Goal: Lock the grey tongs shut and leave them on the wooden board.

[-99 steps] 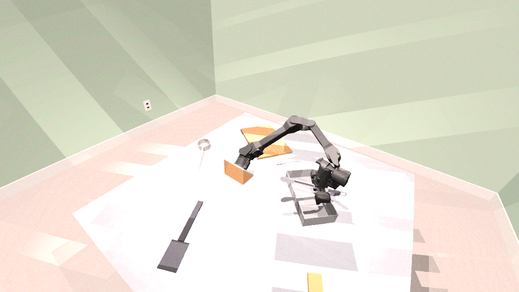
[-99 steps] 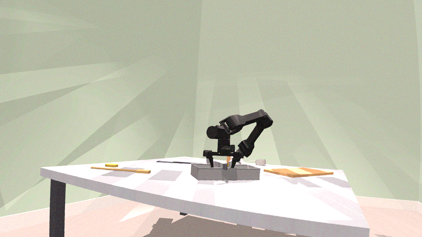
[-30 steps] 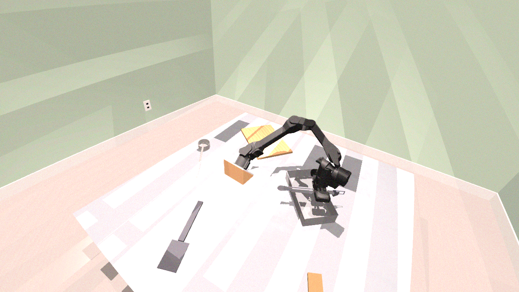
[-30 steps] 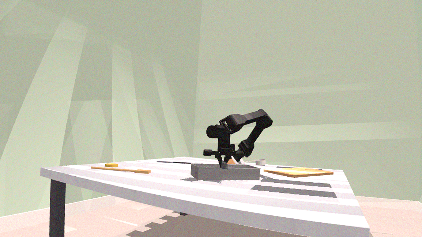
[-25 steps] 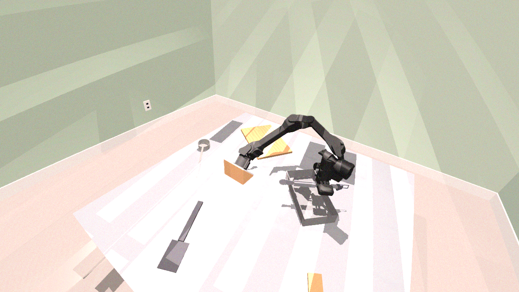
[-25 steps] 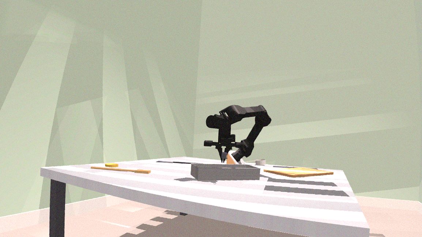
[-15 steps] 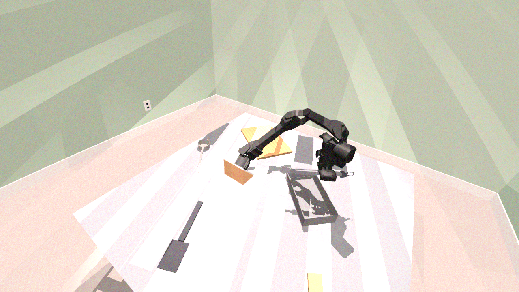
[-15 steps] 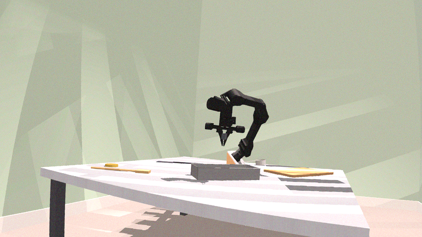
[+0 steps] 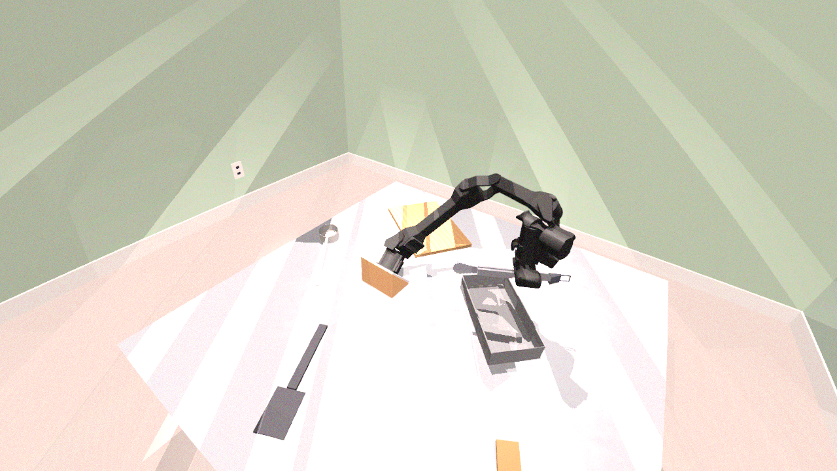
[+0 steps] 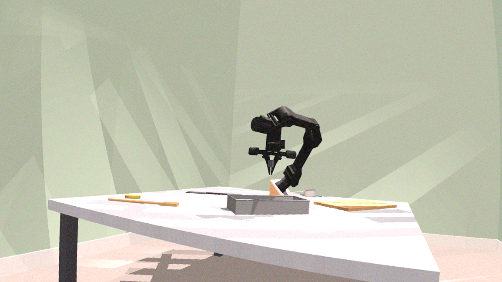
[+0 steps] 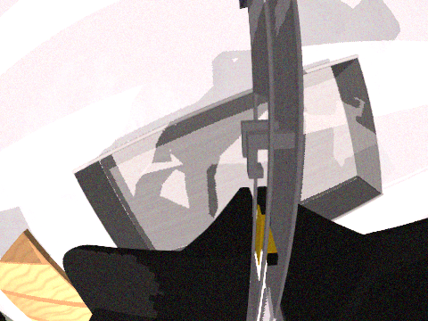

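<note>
Jaws clenched on the tongs (image 9: 494, 268) (image 10: 271, 163) (image 11: 286, 107), and they're up in the air, high above the tin (image 9: 516, 355) (image 10: 270, 207) (image 11: 100, 201)! Both tong arms sit close together, lying roughly level, with the rounded tips on the left in the top view and the small loop at the right. Are they locked? Can't tell from these angles. Black arm (image 9: 520, 196) (image 10: 313, 136) arches over the table (image 9: 380, 363) (image 10: 239, 233) (image 11: 53, 89), jaws pointing straight down, well apart from the tabletop. Down below, the tin stands upright, shadows slicing across its floor. And the board (image 9: 441, 234) (image 10: 366, 204) (image 11: 40, 285)? Flat on the table near the tin, the tongs not on it. Elsewhere, a dark spatula (image 9: 280, 413) lies flat, well away from the tin; a pale ring (image 9: 329, 239) (image 10: 310, 193) with a thin handle rests beyond the arm's base, and in the exterior view a yellow disc (image 10: 132, 196) sits near a wooden tool (image 10: 168, 203).
</note>
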You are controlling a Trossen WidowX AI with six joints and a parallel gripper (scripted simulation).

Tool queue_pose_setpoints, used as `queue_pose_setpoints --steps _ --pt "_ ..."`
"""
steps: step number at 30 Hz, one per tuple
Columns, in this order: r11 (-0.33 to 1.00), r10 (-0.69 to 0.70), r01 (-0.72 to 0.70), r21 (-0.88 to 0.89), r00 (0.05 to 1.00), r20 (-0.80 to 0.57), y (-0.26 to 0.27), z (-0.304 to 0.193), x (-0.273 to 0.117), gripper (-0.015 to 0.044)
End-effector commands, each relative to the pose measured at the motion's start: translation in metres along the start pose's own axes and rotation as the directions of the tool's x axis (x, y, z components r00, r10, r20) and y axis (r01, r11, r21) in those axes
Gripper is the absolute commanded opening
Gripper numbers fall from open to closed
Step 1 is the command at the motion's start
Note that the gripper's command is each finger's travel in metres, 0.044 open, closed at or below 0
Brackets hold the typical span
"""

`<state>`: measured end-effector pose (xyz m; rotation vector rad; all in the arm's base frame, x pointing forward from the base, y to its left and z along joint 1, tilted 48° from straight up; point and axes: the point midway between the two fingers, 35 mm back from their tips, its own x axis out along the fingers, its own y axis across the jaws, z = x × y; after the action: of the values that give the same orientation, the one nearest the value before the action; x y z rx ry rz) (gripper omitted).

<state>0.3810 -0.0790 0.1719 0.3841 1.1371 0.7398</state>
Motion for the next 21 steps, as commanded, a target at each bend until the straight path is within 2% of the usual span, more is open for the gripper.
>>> queue_pose_setpoints --steps 1,21 --pt "1.0 -0.017 0.017 0.022 1.0 0.004 0.03 0.005 -0.005 -0.015" --pt "0.98 -0.045 0.04 0.195 0.999 0.019 0.156 -0.004 -0.012 -0.015"
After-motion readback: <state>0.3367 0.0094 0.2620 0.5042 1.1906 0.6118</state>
